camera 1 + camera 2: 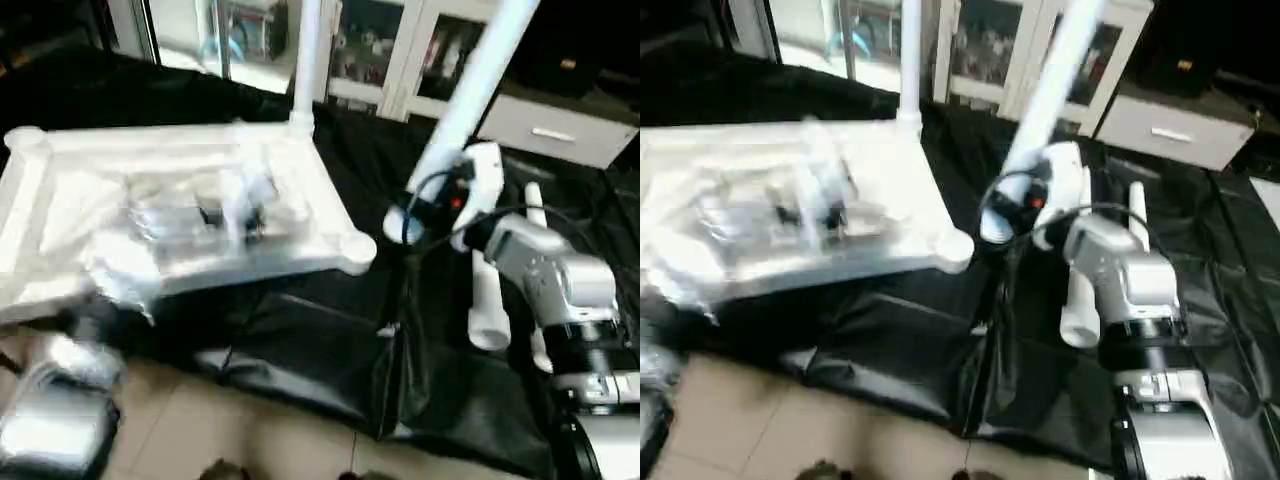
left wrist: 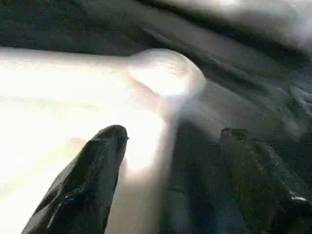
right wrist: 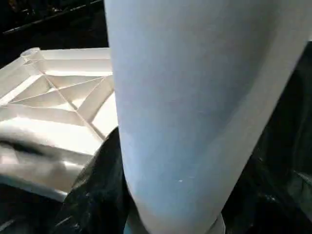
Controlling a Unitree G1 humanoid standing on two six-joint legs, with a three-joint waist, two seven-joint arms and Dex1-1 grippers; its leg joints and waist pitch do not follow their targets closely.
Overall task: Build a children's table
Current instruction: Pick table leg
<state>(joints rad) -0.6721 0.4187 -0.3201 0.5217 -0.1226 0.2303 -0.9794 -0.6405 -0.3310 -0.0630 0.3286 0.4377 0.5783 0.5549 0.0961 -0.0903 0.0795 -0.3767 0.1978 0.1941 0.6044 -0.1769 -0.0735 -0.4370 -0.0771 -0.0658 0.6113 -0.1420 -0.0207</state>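
The white tabletop (image 1: 60, 200) lies upside down on the black-draped work table, ribs up. One white leg (image 1: 306, 60) stands upright in its far right corner socket. My right gripper (image 1: 425, 215) is shut on a second leg (image 1: 480, 70), holding it tilted just right of the near right corner socket (image 1: 355, 250). In the right wrist view that leg (image 3: 195, 107) sits between the black fingers (image 3: 92, 195). Two more legs (image 1: 488, 300) (image 1: 537, 215) lie on the cloth by my right forearm. My left gripper (image 2: 175, 146) is open over the tabletop's rim near a corner socket (image 2: 165, 73), blurred in the head views (image 1: 235, 215).
The black cloth (image 1: 330, 370) hangs over the work table's front edge above a tiled floor (image 1: 230, 420). Glass-door cabinets (image 1: 440, 50) and a white drawer unit (image 1: 560, 130) stand behind the table.
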